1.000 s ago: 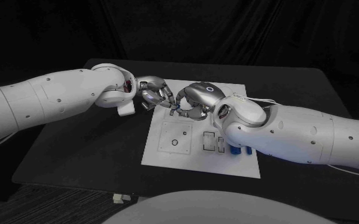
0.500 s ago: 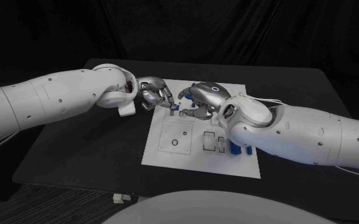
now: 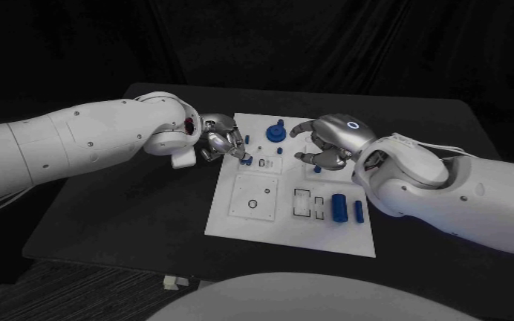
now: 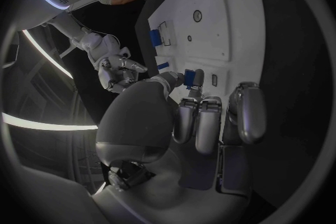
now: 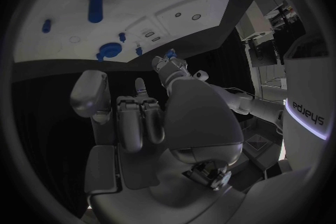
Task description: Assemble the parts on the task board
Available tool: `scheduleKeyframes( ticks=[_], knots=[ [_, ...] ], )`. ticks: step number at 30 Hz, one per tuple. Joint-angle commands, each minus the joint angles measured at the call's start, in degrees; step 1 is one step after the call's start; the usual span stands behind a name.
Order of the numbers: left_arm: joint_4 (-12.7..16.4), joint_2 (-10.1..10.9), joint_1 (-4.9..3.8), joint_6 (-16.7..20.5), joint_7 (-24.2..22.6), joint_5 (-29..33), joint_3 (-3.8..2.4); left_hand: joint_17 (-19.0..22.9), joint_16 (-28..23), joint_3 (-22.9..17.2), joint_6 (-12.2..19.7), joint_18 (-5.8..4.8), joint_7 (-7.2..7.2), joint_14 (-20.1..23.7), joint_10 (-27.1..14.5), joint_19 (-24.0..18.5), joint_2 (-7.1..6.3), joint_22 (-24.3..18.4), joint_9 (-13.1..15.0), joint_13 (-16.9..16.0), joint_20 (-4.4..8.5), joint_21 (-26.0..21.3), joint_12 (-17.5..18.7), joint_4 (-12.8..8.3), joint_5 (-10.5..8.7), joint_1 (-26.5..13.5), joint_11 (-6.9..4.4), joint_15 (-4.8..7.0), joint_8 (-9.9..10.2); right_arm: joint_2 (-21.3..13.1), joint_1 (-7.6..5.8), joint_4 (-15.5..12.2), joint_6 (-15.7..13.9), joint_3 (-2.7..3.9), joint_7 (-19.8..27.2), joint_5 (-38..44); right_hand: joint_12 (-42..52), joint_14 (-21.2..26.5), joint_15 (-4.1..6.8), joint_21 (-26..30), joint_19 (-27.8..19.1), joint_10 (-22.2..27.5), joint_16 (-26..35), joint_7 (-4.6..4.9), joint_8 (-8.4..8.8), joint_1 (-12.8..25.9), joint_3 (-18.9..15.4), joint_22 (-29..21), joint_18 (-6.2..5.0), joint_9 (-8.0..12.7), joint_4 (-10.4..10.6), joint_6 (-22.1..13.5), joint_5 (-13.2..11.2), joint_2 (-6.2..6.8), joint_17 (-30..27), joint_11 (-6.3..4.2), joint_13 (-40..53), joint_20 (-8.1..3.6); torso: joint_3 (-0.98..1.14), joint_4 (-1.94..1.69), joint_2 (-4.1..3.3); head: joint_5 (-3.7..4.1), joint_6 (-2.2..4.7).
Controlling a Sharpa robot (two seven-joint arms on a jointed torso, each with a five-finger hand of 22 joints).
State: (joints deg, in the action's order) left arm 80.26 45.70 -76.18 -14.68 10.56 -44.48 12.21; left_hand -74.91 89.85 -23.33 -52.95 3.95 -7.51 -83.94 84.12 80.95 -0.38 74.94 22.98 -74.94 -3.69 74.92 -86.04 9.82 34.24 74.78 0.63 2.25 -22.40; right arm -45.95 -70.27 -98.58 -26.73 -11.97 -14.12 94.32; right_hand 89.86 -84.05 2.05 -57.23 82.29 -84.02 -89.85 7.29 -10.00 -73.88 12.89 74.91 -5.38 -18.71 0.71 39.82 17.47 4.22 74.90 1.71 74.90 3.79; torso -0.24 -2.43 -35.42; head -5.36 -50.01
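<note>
- I see the black desk (image 3: 128,209) with the white board (image 3: 249,221) lying flat in the middle.
- My left robot hand (image 3: 223,143) is at the board's far left corner. It pinches a small blue part (image 4: 189,77) at its fingertips, right over the board.
- My right robot hand (image 3: 327,146) hangs over the far right side. Its fingers are curled in, and I think it holds nothing.
- A round blue knob (image 3: 276,134) stands on the far edge.
- Two blue pegs (image 3: 339,207) lie near the right side.
- Some slots (image 3: 303,200) look unfilled, so I think much is left.
</note>
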Motion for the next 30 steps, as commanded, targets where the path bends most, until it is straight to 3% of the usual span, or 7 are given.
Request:
scheduleKeyframes(
  ticks=[1, 8, 13, 14, 19, 25, 30],
  knots=[
    [0.1, -0.9, -0.95, -2.8, 10.0, 0.5, -0.05, -15.1, 0.1, -1.7, -3.2, -0.48, 3.07, -6.1, 1.7, 0.6, 0.02, 10.5, 0.2, -11.4, -0.07, 0.4, -0.4, -1.8, 0.19, -0.3, -0.42, 0.45, -0.1, -3.1, -1.24, -2.7, -1.7, 0.09, -1.6, 0.7, 0.1, -5.9, 0.19, 0.4, -0.3, -6.0, -0.1, 0.09, -0.52, -0.8, -0.2, 7.4, -0.37, -0.1, -0.1, 0.9, 0.5, -0.15, 15.1, -0.07, 15.1, -0.04, 0.06, -0.08, 0.04, 0.07, 0.01],
    [-1.1, -5.0, -4.06, -6.0, 18.1, 0.5, -0.07, -15.1, 0.1, -2.0, -3.3, -0.67, 3.26, -6.1, 2.2, 1.2, -0.16, 10.7, 0.3, -11.7, 0.04, 1.2, -0.7, -2.4, 0.24, -0.6, -0.43, 0.54, -0.2, -8.1, -2.44, -6.7, -1.0, 0.09, -3.3, 0.7, 0.1, -5.9, 0.15, 0.6, -0.3, -6.0, -0.1, 0.08, -0.9, -1.5, -0.1, 7.3, -0.4, -0.1, 0.0, 1.7, 0.8, -0.53, 15.1, -0.06, 15.1, 0.01, 0.14, -0.04, 0.27, 1.16, 0.01],
    [-3.1, -9.6, -6.12, -8.1, 24.2, 0.5, -0.08, -15.1, 0.1, -2.3, -3.6, -0.7, 3.49, -6.1, 2.5, 1.4, -0.72, 10.8, 0.2, -11.8, 0.22, 1.4, -0.9, -3.5, -0.36, -0.9, -0.48, 0.78, 0.1, -10.5, -2.65, -8.9, 0.0, 0.09, -4.5, 0.7, 0.1, -5.9, 0.16, 0.7, -0.3, -6.0, -0.1, 0.12, -1.02, -2.1, 0.0, 7.3, -0.41, 0.0, -0.2, 2.0, 1.6, -0.65, 15.1, -0.03, 15.1, 0.0, 0.43, 0.11, 0.5, 2.08, 0.01],
    [-3.7, -10.6, -6.39, -8.7, 25.5, 0.5, -0.08, -15.1, 0.1, -2.3, -3.6, -0.75, 3.5, -6.1, 2.6, 1.5, -0.72, 10.8, 0.2, -11.9, 0.24, 1.6, -1.0, -3.6, -0.37, -0.9, -0.49, 0.81, 0.1, -10.9, -2.68, -9.3, 0.0, 0.09, -4.7, 0.7, 0.1, -5.9, 0.16, 0.7, -0.3, -6.0, -0.1, 0.12, -1.03, -2.1, 0.0, 7.3, -0.41, 0.0, -0.2, 2.0, 1.6, -0.65, 15.1, -0.03, 15.1, 0.0, 0.58, 0.11, 0.59, 2.25, 0.01],
    [-6.4, -14.6, -7.01, -11.9, 28.3, -1.3, -0.08, -15.1, 0.1, -3.0, -4.8, -1.38, 3.77, -6.1, 4.7, 3.3, -1.25, 11.7, 0.9, -13.8, 0.63, 4.3, -2.8, -5.4, 2.48, -2.3, -0.83, 1.15, -0.2, -12.4, -2.76, -10.7, 0.1, 0.09, -5.4, 0.7, 0.1, -5.9, 0.13, 0.6, -0.2, -6.0, -0.1, 0.14, -1.17, -2.1, -0.1, 7.4, -0.39, 0.0, 0.0, 2.4, 1.6, -0.7, 15.1, 0.02, 15.1, 0.02, 1.15, 0.28, 1.12, 2.35, 0.01],
    [-8.5, -18.0, -7.2, -12.6, 29.1, -6.0, -0.08, -15.1, 0.1, -3.4, -5.2, -1.63, 3.9, -6.1, 5.6, 4.0, -1.37, 12.0, 1.6, -14.7, 1.12, 5.4, -3.6, -6.2, 2.87, -3.4, -0.87, 1.75, -0.5, -13.3, -2.81, -10.9, 0.5, 0.09, -5.8, -0.1, 0.1, -5.9, 0.11, 0.6, -0.2, -6.0, -0.1, 0.15, -1.3, -2.1, -0.1, 7.4, -0.39, 0.0, 0.1, 2.7, 1.6, -0.78, 15.1, 0.04, 15.1, 0.03, 1.75, 0.45, 1.56, 2.26, 0.01],
    [-10.8, -19.9, -7.07, -12.1, 30.8, -6.9, -0.08, -15.1, 0.1, -4.2, -5.5, -1.65, 4.09, -6.1, 5.3, 4.1, -1.29, 12.0, 2.1, -14.4, 1.38, 5.5, -3.4, -6.9, 3.45, -4.1, -1.11, 1.97, -0.6, -13.5, -2.8, -10.7, 0.4, 0.09, -5.6, -0.4, 0.1, -5.9, 0.08, 0.6, -0.2, -6.0, -0.1, 0.18, -1.38, -2.0, -0.2, 7.4, -0.38, 0.1, 0.2, 3.0, 1.6, -0.84, 15.1, 0.11, 15.1, 0.04, 2.05, 0.51, 1.7, 1.9, 0.01]
  ],
)
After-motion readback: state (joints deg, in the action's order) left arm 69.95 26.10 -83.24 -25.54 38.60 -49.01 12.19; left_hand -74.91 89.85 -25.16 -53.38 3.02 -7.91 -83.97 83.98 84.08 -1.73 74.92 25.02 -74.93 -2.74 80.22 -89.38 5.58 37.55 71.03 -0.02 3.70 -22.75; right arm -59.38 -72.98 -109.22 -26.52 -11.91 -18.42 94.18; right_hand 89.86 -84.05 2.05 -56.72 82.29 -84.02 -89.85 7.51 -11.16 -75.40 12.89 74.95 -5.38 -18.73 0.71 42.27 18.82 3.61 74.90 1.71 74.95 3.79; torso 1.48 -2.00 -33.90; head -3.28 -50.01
